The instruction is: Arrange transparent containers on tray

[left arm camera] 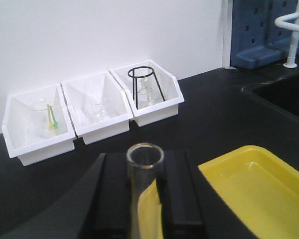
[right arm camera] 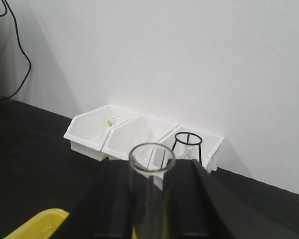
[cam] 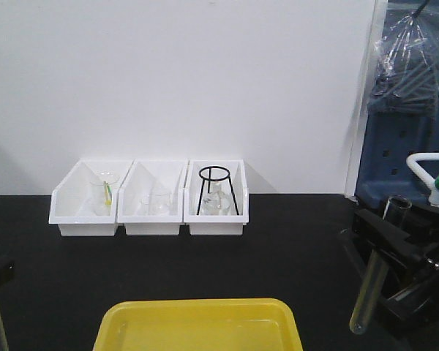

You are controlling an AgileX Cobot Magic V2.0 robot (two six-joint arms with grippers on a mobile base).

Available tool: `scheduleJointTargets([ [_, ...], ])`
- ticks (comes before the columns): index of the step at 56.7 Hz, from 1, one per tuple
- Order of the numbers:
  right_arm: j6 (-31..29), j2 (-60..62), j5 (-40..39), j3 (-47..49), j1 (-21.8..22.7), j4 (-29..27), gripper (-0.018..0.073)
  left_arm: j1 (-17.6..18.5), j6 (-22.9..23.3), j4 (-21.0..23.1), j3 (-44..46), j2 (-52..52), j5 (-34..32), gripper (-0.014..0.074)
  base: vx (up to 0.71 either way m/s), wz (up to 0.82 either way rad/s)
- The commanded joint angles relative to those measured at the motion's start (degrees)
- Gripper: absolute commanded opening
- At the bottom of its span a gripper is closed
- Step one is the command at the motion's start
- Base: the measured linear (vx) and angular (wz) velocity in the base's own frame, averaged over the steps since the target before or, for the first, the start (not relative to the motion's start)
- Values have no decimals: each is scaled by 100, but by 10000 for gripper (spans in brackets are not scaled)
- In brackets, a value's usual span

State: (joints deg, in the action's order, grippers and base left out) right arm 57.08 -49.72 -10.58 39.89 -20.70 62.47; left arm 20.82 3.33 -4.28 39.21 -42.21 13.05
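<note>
At the far left the left gripper [left arm camera: 145,219] has its jaws clamped on the left test tube [left arm camera: 142,181]. The tube stands nearly upright with its open mouth toward the wrist camera, off to the left of the yellow tray [cam: 197,329]. The tray sits on the black surface [cam: 278,256] in front of the robot, and neither tube is in it yet. Behind it, against the wall, the three white bins [cam: 152,221] with their beakers and flask are well apart from both arms and need no attention. To the right, the right gripper [right arm camera: 150,219] is likewise clamped on the right test tube [cam: 373,285], which hangs tilted, rounded end down, off the tray's right side. The step in hand looks like carrying each tube over the tray and laying it down. To do it well, bring one arm in at a time so the two do not meet over the middle. Tip each tube close to flat and low over the tray floor, then part the jaws slowly. Round glass will likely roll, so set the tubes parallel, apart from each other and away from the rim.
</note>
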Motion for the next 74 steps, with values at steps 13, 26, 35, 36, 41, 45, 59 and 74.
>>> scheduleJointTargets([
  [13, -8, 42, -205, 181, 5, -40, -11, 31, 2, 36, 158, 13, -479, -1, 17, 8],
  [26, -8, 42, -205, 181, 5, -40, -11, 31, 2, 36, 158, 13, -479, -1, 4, 1],
  [35, -8, 42, -199, 181, 5, -40, -11, 31, 2, 36, 158, 13, -479, -1, 0, 0],
  [36, -8, 42, -199, 181, 5, -40, -11, 31, 2, 36, 158, 13, -479, -1, 0, 0],
  [41, -8, 42, -199, 181, 5, -40, -11, 31, 2, 36, 158, 13, -479, -1, 0, 0],
  [45, -8, 42, -199, 181, 5, -40, -11, 31, 2, 36, 158, 13, -479, -1, 0, 0],
  [59, -8, 42, -204, 181, 5, -40, -11, 31, 2, 36, 158, 13, -485, -1, 0, 0],
  [74, -8, 42, -215, 181, 5, -40, -11, 31, 2, 42, 158, 13, -593, -1, 0, 0],
])
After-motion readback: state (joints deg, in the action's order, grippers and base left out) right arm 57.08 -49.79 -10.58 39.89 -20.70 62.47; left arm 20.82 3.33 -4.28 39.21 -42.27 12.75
